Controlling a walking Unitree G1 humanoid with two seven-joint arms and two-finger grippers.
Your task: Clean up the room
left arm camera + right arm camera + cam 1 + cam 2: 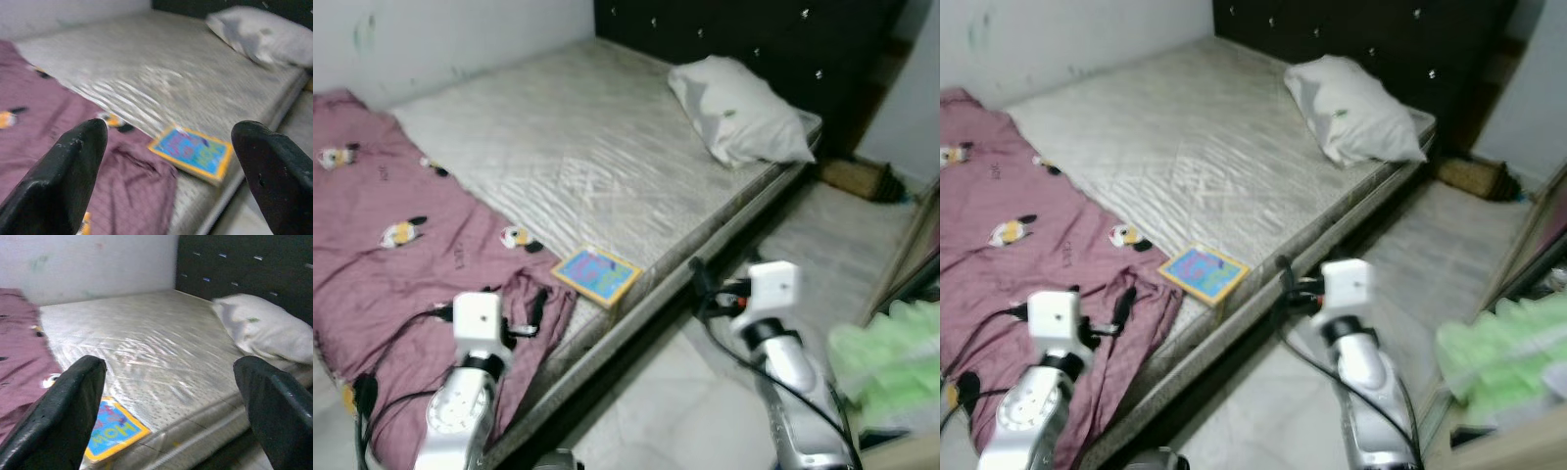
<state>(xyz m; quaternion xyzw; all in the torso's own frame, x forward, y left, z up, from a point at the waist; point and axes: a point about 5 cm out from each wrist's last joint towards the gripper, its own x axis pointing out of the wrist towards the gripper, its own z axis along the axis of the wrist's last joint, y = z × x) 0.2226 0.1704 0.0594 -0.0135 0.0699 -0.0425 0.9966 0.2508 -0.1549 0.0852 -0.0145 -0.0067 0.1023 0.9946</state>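
Beyond mattress [607,147] edge, book [191,152] faces left claw [168,171].

colourful book [595,274] flat at mattress [607,147] edge

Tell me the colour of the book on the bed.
The book is blue with a yellow-orange border, clearest in the left wrist view.

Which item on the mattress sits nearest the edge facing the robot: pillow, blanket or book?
The book: blue cover, yellow border, flat at the mattress edge beside the maroon blanket. The white pillow lies far off, by the headboard.
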